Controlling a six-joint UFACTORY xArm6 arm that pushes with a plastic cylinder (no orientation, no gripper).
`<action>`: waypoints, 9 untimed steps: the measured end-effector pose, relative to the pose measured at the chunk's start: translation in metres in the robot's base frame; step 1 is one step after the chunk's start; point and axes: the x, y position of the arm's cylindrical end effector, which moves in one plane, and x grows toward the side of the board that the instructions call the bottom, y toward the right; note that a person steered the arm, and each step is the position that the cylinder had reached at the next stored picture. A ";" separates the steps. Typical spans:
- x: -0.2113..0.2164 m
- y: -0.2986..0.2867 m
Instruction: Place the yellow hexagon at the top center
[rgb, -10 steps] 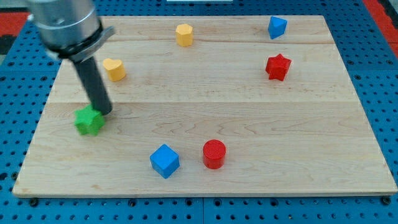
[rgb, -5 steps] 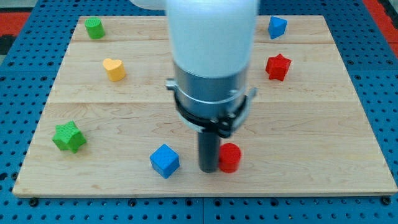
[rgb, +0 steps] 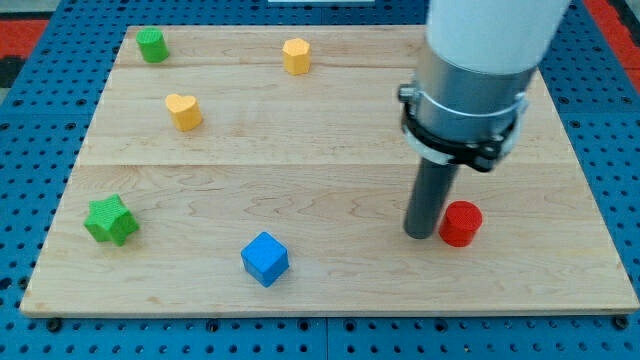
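Note:
The yellow hexagon (rgb: 296, 55) sits near the view's top, a little left of the middle of the board. My tip (rgb: 421, 235) rests on the board at the lower right, touching the left side of the red cylinder (rgb: 461, 223). The tip is far from the yellow hexagon, down and to the right of it. The arm's body hides the upper right part of the board.
A yellow heart (rgb: 183, 111) lies at the upper left. A small green block (rgb: 152, 44) sits in the top left corner. A green star (rgb: 110, 220) lies at the lower left. A blue cube (rgb: 265, 258) lies at the bottom centre. The wooden board (rgb: 300, 190) lies on a blue pegboard.
My tip has moved right along the lower part of the board, pushing the red cylinder rightward with it. The arm now covers the upper right blocks and uncovers the yellow hexagon.

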 end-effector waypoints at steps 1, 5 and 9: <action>-0.069 -0.124; -0.233 -0.145; -0.164 -0.028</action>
